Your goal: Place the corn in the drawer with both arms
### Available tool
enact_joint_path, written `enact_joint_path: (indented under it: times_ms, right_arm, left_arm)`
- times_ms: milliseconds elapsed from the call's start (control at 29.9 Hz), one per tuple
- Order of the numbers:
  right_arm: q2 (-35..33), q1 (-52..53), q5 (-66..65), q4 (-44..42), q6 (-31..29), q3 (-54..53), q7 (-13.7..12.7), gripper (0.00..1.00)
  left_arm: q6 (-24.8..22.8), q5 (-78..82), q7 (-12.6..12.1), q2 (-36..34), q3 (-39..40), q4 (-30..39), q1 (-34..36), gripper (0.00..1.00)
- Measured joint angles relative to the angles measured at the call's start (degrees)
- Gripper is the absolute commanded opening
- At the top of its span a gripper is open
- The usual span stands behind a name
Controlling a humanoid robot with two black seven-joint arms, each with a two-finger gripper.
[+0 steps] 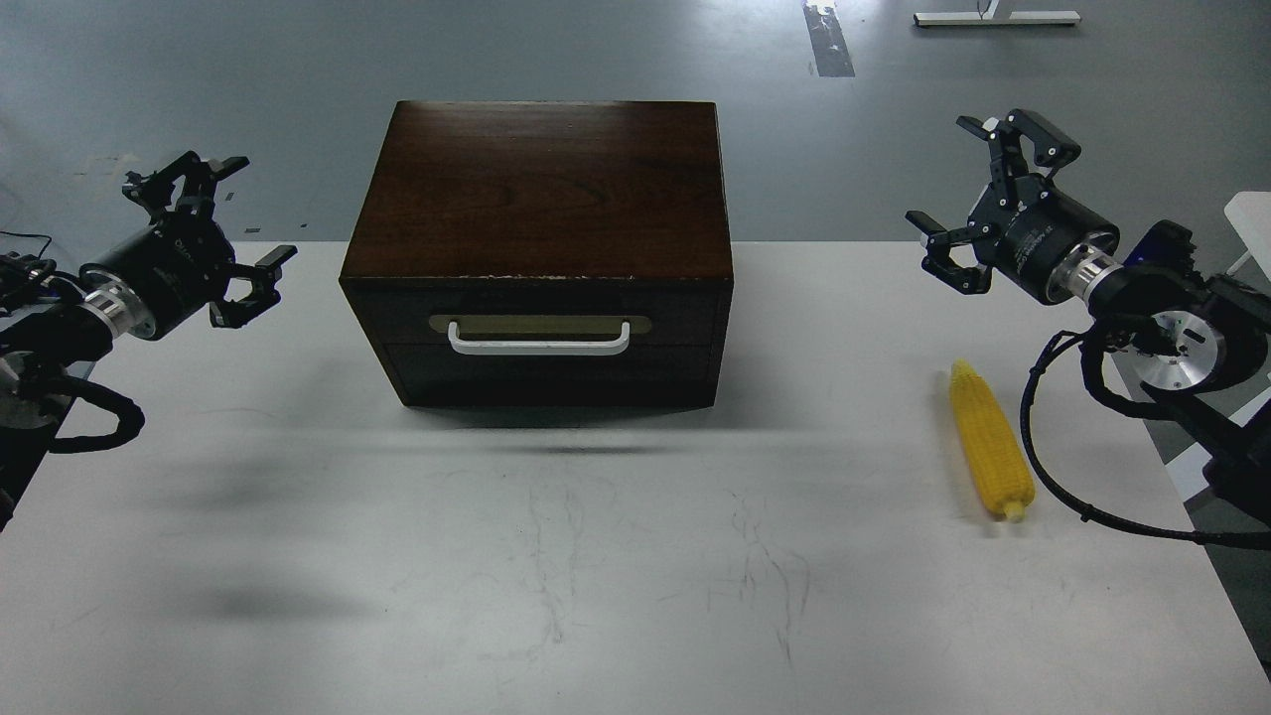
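Note:
The yellow corn [989, 440] lies on the white table at the right, tip pointing away from me. The dark brown drawer [536, 318] with its white bar handle [538, 341] is closed in the wooden cabinet at the middle back. My left gripper [223, 223] is open and empty, held above the table to the left of the cabinet. My right gripper [978, 189] is open and empty, held above and behind the corn, to the right of the cabinet.
The wooden cabinet [541, 189] stands at the table's [596, 556] back middle, with a plain panel [551, 375] below the drawer. A black cable [1053, 477] loops down from my right arm beside the corn. The table's right edge runs close to the corn.

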State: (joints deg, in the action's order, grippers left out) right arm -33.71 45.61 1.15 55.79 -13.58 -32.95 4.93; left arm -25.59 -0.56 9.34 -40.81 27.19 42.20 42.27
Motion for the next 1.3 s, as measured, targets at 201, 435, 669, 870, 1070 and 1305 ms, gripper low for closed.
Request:
enact_joint_path:
  times_ms: [201, 435, 669, 870, 1070, 1305]
  right_arm:
    - [0.0, -0.1, 0.0, -0.1, 0.1, 0.2, 0.0, 1.00]
    - [-0.2, -0.3, 0.0, -0.1, 0.2, 0.2, 0.1, 1.00]
    - [-0.8, -0.7, 0.0, -0.1, 0.4, 0.1, 0.1, 1.00]
    - [-1.0, -0.9, 0.0, -0.2, 1.6, 0.0, 0.1, 1.00]
    - [-1.8, -0.9, 0.0, -0.2, 1.7, 0.0, 0.1, 1.00]
    - [-2.6, -1.1, 0.0, -0.2, 2.5, 0.2, 0.1, 1.00]
  left_arm:
    - [3.8, 5.9, 4.7, 0.1, 0.4, 0.0, 0.2, 0.99]
    - [6.5, 8.6, 9.7, -3.9, 0.1, -0.1, 3.5, 0.99]
    - [20.6, 34.4, 17.5, -11.1, -0.2, 6.3, 6.8, 0.99]
    - [27.4, 48.1, 18.6, -20.3, -0.1, 25.3, 9.1, 0.99]
    - [31.8, 72.3, 18.7, -22.8, -0.2, 40.1, 12.4, 0.98]
    - [33.8, 99.0, 18.7, -19.3, -1.0, 49.2, 12.3, 0.98]
